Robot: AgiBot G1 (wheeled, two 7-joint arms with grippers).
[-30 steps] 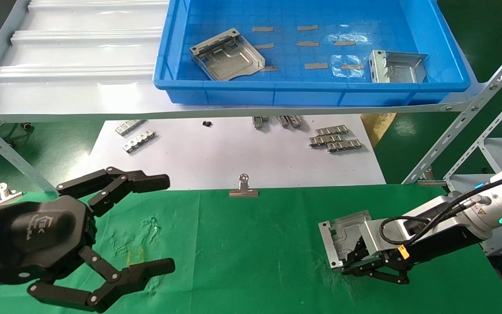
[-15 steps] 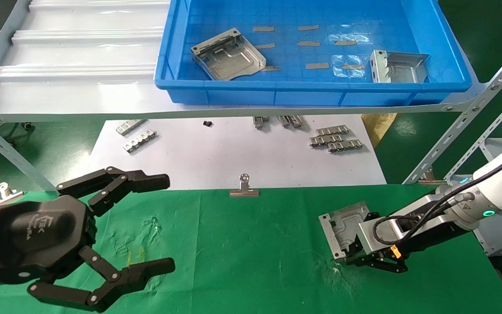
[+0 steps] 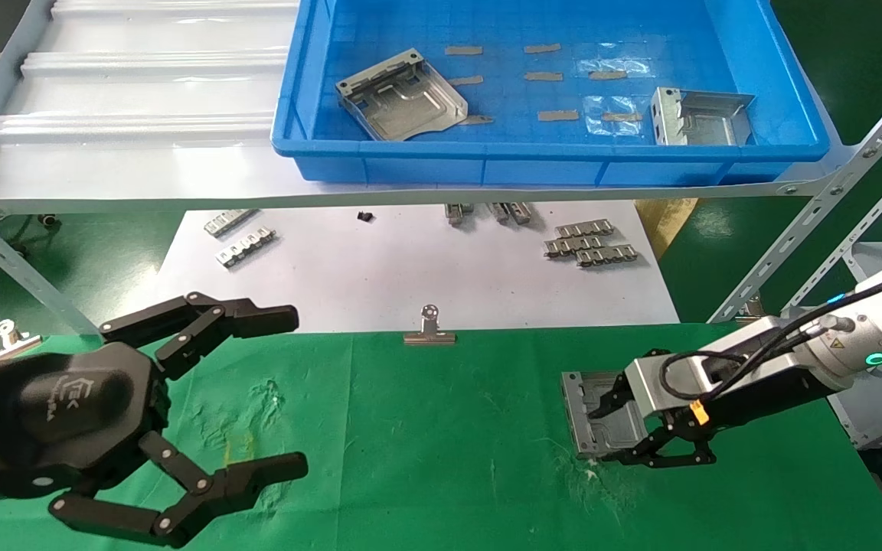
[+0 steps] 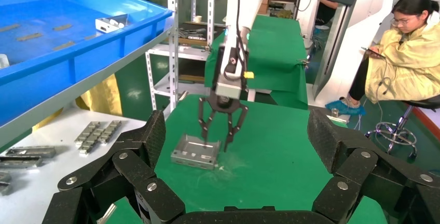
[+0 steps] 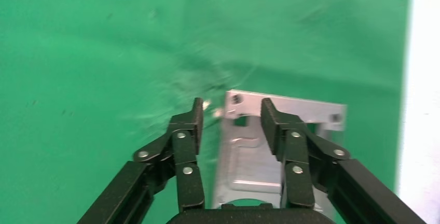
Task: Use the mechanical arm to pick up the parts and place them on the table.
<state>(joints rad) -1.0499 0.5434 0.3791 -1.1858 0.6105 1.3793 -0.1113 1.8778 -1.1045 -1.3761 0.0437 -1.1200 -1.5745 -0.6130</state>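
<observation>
One grey sheet-metal part [image 3: 592, 428] lies flat on the table [image 3: 449, 444], its folded edges up; it also shows in the left wrist view [image 4: 193, 151] and the right wrist view [image 5: 249, 156]. The mechanical arm's gripper [image 3: 600, 436] hovers low over the part's near edge and is open. One finger [image 5: 272, 120] is above the plate, the other [image 5: 189, 125] above bare cloth beside it. Two more parts [image 3: 403, 96] [image 3: 697, 115] rest in the blue bin [image 3: 548, 164] on the shelf. My left gripper [image 3: 295, 389] hangs open and empty at front left.
A silver binder clip [image 3: 428, 329] sits at the cloth's far edge. Beyond it a white sheet [image 3: 410, 283] carries ridged metal strips [image 3: 586, 245]. Slotted shelf struts [image 3: 816, 222] slant down at the right. A seated person [image 4: 404, 53] is off to the right side.
The part was tilted up in the right gripper's fingers; it has come down flat on the cloth, and the fingers have spread open off it.
</observation>
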